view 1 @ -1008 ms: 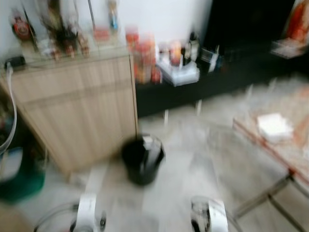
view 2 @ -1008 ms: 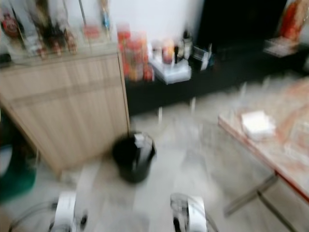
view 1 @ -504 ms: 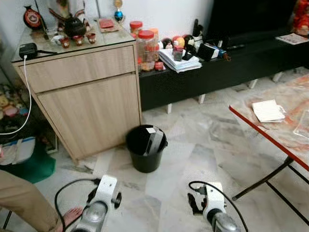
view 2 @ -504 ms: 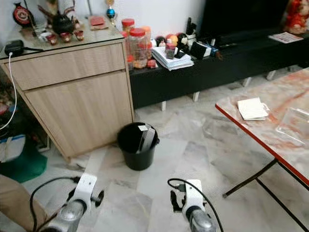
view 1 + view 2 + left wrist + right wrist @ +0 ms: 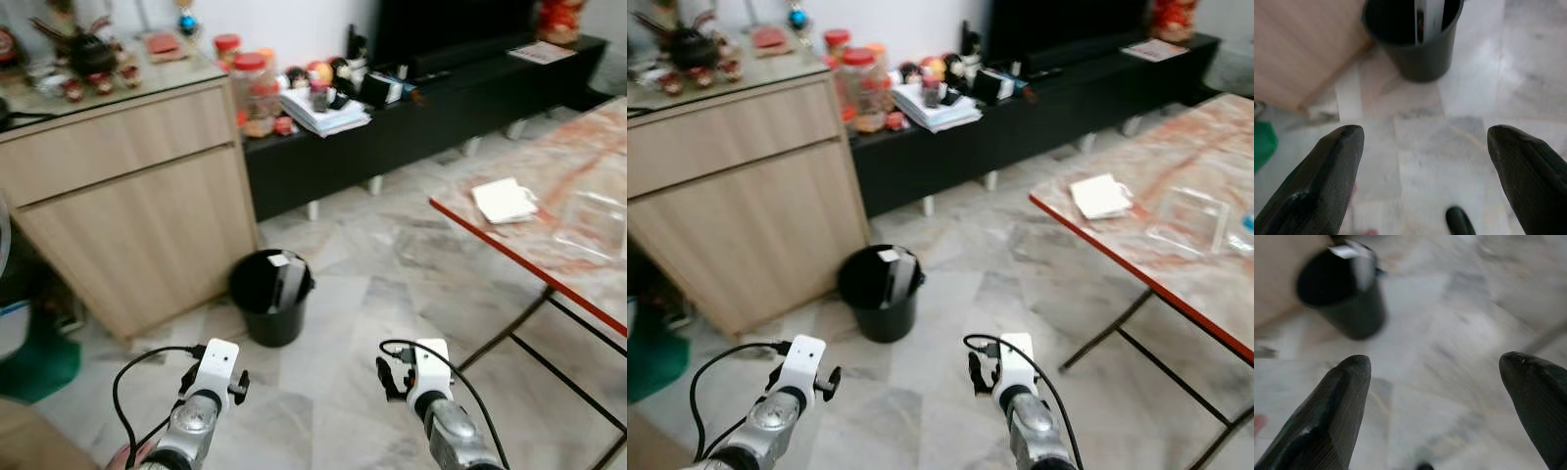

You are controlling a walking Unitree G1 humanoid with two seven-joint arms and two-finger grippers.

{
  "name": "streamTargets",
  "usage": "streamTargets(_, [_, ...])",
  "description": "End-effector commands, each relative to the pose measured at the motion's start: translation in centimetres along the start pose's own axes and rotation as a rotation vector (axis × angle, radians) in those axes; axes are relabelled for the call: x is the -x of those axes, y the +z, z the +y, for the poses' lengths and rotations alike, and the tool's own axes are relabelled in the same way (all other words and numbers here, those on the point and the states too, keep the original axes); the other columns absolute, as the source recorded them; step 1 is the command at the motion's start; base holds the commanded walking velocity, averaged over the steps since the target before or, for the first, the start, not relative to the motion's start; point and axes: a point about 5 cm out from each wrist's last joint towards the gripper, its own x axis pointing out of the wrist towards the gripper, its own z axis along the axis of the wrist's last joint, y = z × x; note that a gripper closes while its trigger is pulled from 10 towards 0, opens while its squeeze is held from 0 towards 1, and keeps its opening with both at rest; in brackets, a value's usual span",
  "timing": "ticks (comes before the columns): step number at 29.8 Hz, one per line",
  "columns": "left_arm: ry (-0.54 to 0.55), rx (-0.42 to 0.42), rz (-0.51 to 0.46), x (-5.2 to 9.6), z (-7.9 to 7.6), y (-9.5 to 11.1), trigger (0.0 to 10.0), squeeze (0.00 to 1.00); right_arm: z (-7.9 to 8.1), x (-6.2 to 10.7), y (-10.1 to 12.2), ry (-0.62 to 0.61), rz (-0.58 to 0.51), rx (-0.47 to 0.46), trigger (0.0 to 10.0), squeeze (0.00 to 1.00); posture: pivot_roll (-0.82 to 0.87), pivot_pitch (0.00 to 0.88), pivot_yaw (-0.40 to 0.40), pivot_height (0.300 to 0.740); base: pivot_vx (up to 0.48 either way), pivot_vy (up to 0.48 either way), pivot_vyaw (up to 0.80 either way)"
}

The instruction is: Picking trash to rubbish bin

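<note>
1. Marble floor (image 5: 392,294): wide bare stretch ahead of us; plenty of room to move between cabinet and worktop.
2. Wooden cabinet (image 5: 137,206), to our left, just beside the bin; its corner limits any approach from that side.
3. Red-edged worktop (image 5: 549,235), to our right, on thin metal legs that splay out over the floor. The edge overhangs; we judge it the main snag for the right arm.
4. Rubbish bin (image 5: 270,297): black, round, open-topped, standing on the floor by the cabinet, with a flat pale piece already propped inside. Likely light plastic, easily tipped.
5. Clear plastic container (image 5: 590,223) and white folded paper (image 5: 504,200) on the worktop, well apart from the bin: probable trash. Both look light; the container thin, slick, crushable, so pinch a rim. The paper is limp; take it at an edge.
6. Left end effector (image 5: 1425,161): fingers apart, empty, above the floor facing the bin.
7. Right end effector (image 5: 1440,396): fingers apart, empty, bin in sight.
</note>
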Motion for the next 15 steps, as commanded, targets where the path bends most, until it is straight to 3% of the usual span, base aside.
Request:
streamTargets(1, [0.085,0.053,0.119,0.8,1.7,-2.8,10.0,0.0,-0.4,0.5,-1.5,-0.037,0.064,-0.012,10.0,0.0,-0.08,0.0,-0.003,0.74,0.0,0.0,-0.79])
streamTargets(5, [0.167,0.11,0.198,1.8,3.1,-5.1,10.0,0.0,-1.5,1.7,-4.3,-0.105,0.166,-0.039,10.0,0.0,-0.08,0.006,-0.003,0.74,0.0,0.0,-0.79])
streamTargets(15, [0.17,0.122,0.196,2.0,3.0,-5.4,10.0,0.0,-1.8,3.0,-6.7,-0.135,0.238,-0.055,10.0,0.0,-0.09,0.009,0.003,0.74,0.0,0.0,-0.79])
